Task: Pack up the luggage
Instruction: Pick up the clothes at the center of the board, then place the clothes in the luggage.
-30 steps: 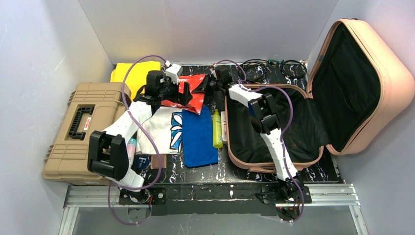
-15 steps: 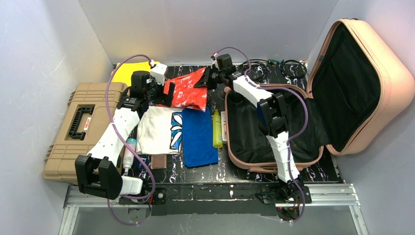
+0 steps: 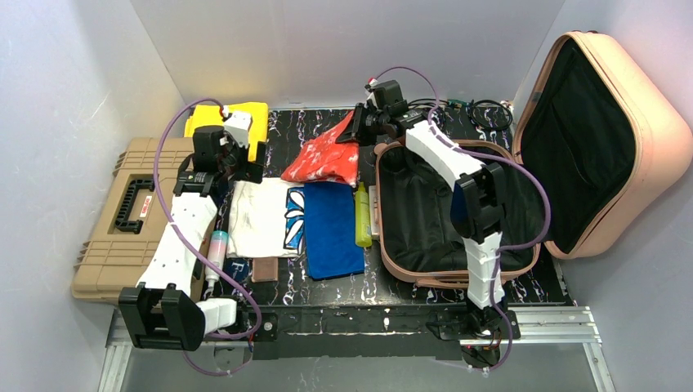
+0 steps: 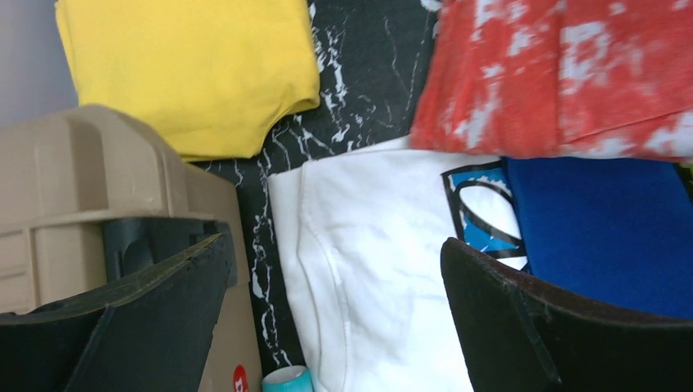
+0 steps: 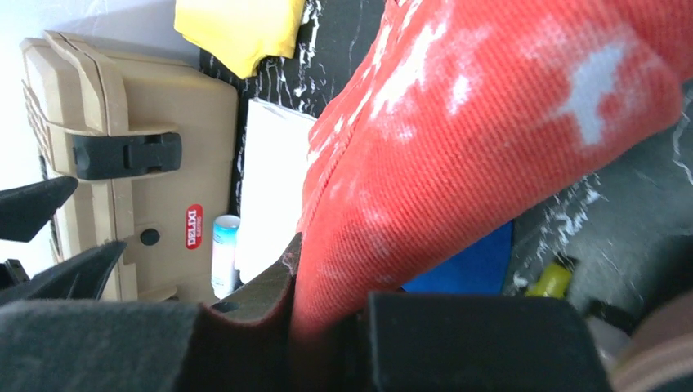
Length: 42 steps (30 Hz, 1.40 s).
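Luggage [image 3: 658, 131], large peach-pink hard-shell suitcase, sits open on right of tabletop [image 3: 392, 282], lid tipped back. Black lining looks bare, tho arm hides part. R pincer [image 3: 358, 131] narrow, pinching red-and-white mottled cloth [image 3: 323, 159] by its edge, raised just beside suitcase's far-left corner. L pincer [image 4: 333, 245] wide, nothing in it, over white printed tee [image 3: 261, 216]. Outward: blue folded cloth [image 3: 331, 229], yellow-green bottle [image 3: 362, 214], yellow folded cloth [image 4: 188, 73], all outside suitcase. Est. early stage: 1st item in hand, not in yet; rest left to pack.
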Available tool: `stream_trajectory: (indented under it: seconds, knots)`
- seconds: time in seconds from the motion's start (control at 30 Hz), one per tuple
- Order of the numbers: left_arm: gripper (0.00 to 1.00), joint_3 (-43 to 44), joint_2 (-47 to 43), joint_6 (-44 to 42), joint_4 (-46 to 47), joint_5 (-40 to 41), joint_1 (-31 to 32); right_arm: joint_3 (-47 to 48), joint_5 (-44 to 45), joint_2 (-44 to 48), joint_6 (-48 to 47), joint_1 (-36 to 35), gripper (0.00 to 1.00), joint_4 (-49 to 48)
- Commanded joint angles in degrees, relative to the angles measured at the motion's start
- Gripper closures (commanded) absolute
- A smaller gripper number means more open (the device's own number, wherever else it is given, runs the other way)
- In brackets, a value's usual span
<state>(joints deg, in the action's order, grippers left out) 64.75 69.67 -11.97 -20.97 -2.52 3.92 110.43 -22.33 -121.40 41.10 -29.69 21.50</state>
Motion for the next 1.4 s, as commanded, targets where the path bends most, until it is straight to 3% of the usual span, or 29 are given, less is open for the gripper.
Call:
stream_trajectory:
  seconds: [0.0, 0.5, 0.8, 1.07, 1.37]
  knots:
    - [0.02, -2.5, -2.4, -1.0, -2.1, 0.6, -2.0, -0.6, 2.1, 9.8, -4.4, 0.4, 0.99, 0.8]
    - [0.02, -4.3, -2.7, -1.0, -2.2, 0.1, -6.4, -17.0, 1.5, 28.1, -20.8, 4.5, 0.99, 9.2]
    - [0.02, -3.7, -2.8, -0.7, -2.8, -0.3, -6.6, -22.8, -10.4, 34.1, -29.1, 14.1, 0.99, 16.1]
    - [0.02, -3.6, -3.4, -0.5, -3.0, -0.9, -6.6, -25.9, -18.6, 29.9, -44.1, 25.3, 0.99, 29.4]
    - [0.02, -4.7, -4.1, -0.1, -2.1, -1.4, -6.6, -25.6, -15.3, 22.0, -59.1, 32.2, 0.99, 38.4]
